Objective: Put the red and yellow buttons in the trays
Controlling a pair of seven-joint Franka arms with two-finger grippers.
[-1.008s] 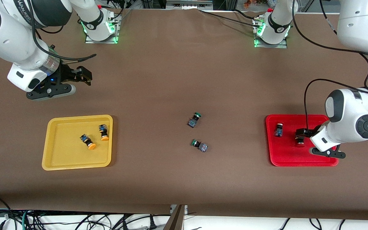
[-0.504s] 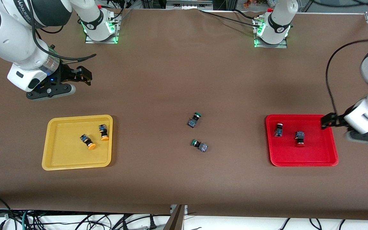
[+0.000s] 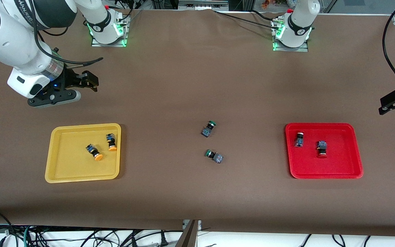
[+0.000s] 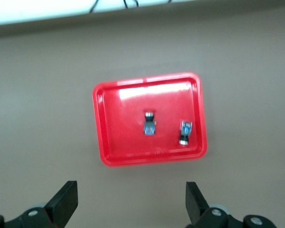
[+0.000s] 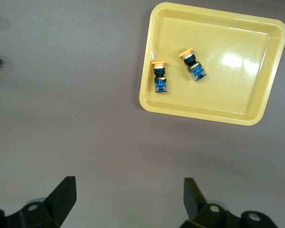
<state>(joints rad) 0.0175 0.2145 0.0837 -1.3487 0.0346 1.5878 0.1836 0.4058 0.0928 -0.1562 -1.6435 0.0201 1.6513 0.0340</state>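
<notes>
two red buttons (image 3: 310, 144) lie in red tray (image 3: 324, 171), two yellow buttons (image 3: 102, 147) in yellow tray (image 3: 81, 173). left gripper (image 4: 131, 204) w/ fingers spread, empty, over bare table by red tray; right gripper (image 5: 129, 202) likewise near yellow tray. arm label reads "wanjee…".

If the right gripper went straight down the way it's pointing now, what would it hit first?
Probably just bare brown table. The open right gripper points down at the cloth, beside the yellow plastic tray rather than over it, though its height is hard to judge.
</notes>
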